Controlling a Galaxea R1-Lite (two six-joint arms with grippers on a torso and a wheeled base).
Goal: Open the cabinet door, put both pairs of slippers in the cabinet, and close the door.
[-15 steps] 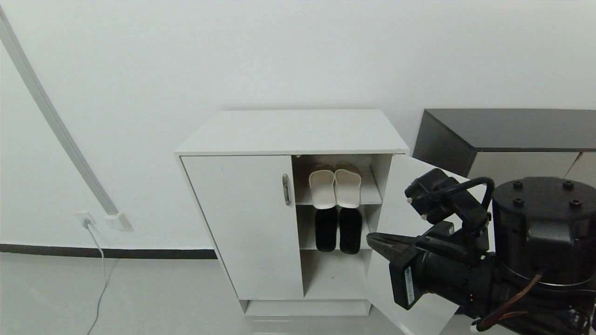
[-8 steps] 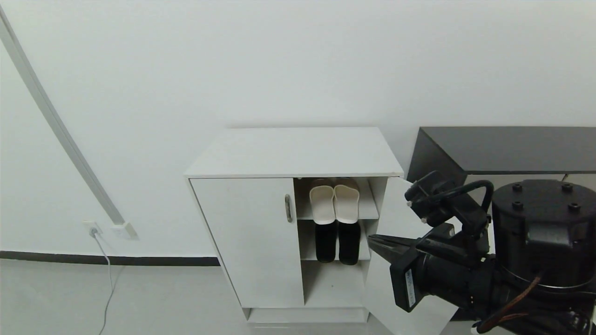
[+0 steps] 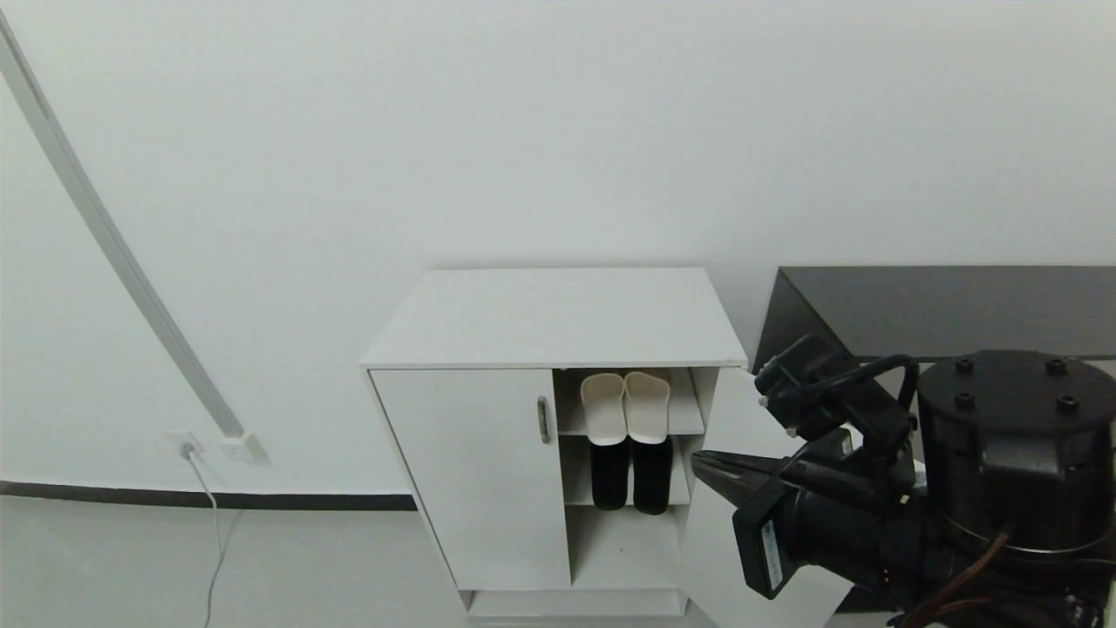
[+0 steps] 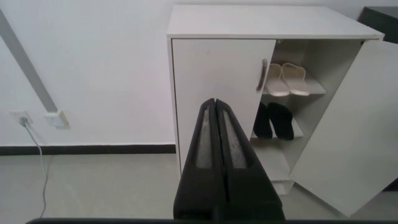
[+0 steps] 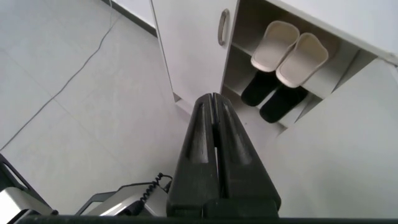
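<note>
We see the cabinet (image 3: 549,318) with its right door (image 3: 731,408) open. The white slippers (image 3: 625,407) lie on its upper shelf and the black slippers (image 3: 632,475) on the shelf below. The left gripper (image 4: 214,102) and right gripper (image 3: 697,462) hang before the cabinet, each pressed together.

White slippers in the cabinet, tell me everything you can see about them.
The white slippers are a cream pair, smooth and rubbery-looking, lying flat side by side and touching on the top shelf of the cabinet, on the side whose door stands open. Their rounded ends stick out past the shelf's front edge, just above the black slippers one shelf down.
</note>
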